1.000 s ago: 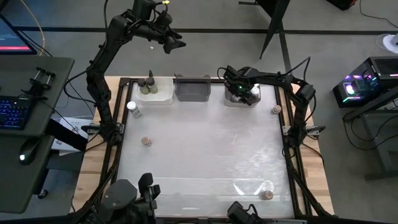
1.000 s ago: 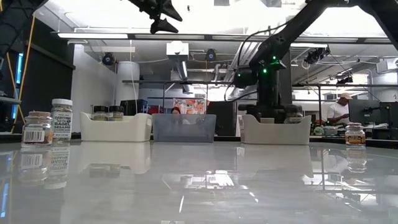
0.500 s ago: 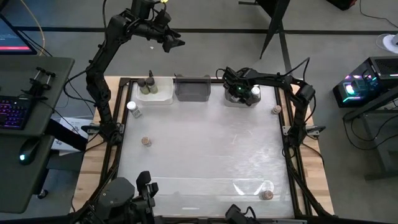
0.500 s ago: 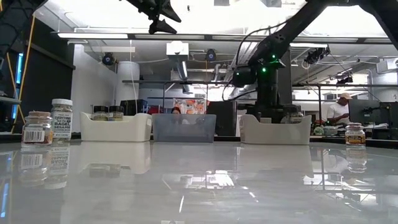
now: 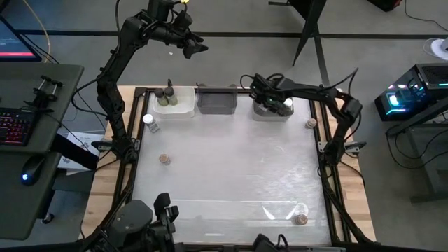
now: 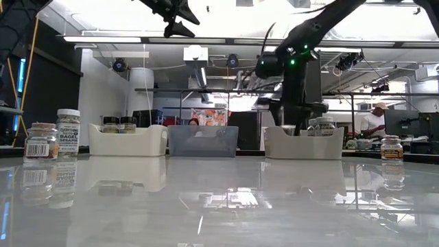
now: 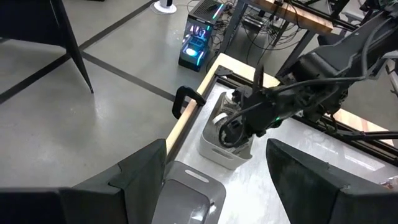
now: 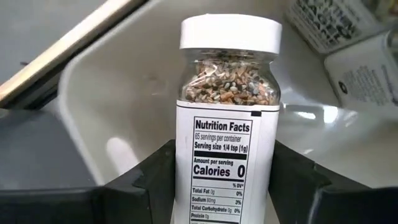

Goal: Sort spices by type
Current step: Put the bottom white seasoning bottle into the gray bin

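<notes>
Hovering over the white bin [image 5: 271, 112] at the surface's back right, the right claw [image 8: 225, 180] has its fingers clamped on a white-capped spice jar [image 8: 229, 112], apparently lifting it away from matching jars there, while the left claw [image 5: 198, 49] waits open, raised behind the surface.

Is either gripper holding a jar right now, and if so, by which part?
The right gripper grips a white-capped jar by its labelled lower body, over the white bin. The left gripper is raised beyond the table and holds nothing.
</notes>
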Tool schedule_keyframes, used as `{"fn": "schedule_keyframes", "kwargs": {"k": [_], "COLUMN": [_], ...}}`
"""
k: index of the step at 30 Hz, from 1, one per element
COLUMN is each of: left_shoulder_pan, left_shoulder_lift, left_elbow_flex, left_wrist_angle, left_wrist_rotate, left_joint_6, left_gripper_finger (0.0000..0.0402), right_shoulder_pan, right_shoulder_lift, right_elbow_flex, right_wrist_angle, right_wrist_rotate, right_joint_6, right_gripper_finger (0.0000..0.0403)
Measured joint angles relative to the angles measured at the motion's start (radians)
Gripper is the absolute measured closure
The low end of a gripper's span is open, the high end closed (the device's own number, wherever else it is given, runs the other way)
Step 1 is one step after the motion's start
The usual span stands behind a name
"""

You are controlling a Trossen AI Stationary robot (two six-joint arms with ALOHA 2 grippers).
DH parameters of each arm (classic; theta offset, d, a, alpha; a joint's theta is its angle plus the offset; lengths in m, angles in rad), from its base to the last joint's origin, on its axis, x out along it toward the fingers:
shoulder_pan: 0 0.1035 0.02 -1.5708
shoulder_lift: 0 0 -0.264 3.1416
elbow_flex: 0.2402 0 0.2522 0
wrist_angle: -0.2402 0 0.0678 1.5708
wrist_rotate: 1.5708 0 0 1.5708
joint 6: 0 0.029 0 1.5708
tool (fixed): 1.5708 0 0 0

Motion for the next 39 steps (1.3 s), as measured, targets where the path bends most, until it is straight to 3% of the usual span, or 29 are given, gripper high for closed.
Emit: {"fn": "schedule_keyframes", "kwargs": {"k": [7,12,14,17,20,23,27,30,35,39], "left_shoulder_pan": [0.0,-0.015,-0.031,-0.073,-0.131,-0.204,-0.322,-0.412,-0.51,-0.545], "left_shoulder_lift": [0.0,0.0,0.0,0.01,0.037,0.055,0.069,0.07,0.069,0.07], "left_elbow_flex": [0.0,0.0,0.0,0.0,-0.004,-0.032,-0.108,-0.188,-0.288,-0.327], "left_wrist_angle": [-0.005,-0.031,-0.058,-0.122,-0.171,-0.173,-0.144,-0.11,-0.036,0.046], "left_wrist_rotate": [-0.001,0.004,0.006,0.013,0.068,0.117,0.103,0.029,-0.162,-0.202], "left_joint_6": [-0.011,-0.02,0.007,0.095,0.191,0.249,0.341,0.368,0.367,0.331], "left_gripper_finger": [0.014,0.014,0.014,0.014,0.014,0.014,0.014,0.014,0.014,0.014], "right_shoulder_pan": [0.01,0.045,0.072,0.127,0.192,0.265,0.339,0.36,0.378,0.392], "right_shoulder_lift": [-0.111,-0.228,-0.277,-0.348,-0.383,-0.393,-0.383,-0.382,-0.384,-0.384], "right_elbow_flex": [0.0,0.0,0.0,0.002,0.002,0.002,0.002,0.001,0.001,0.001], "right_wrist_angle": [0.02,0.091,0.138,0.169,0.139,0.132,0.135,0.133,0.134,0.131], "right_wrist_rotate": [0.092,0.129,0.111,0.003,-0.072,-0.084,-0.011,0.024,-0.049,-0.083], "right_joint_6": [-0.275,-0.622,-0.813,-1.084,-1.342,-1.572,-1.64,-1.638,-1.63,-1.63], "right_gripper_finger": [0.0207,0.0207,0.0207,0.0207,0.0207,0.0207,0.0199,0.0195,0.0205,0.0205]}}
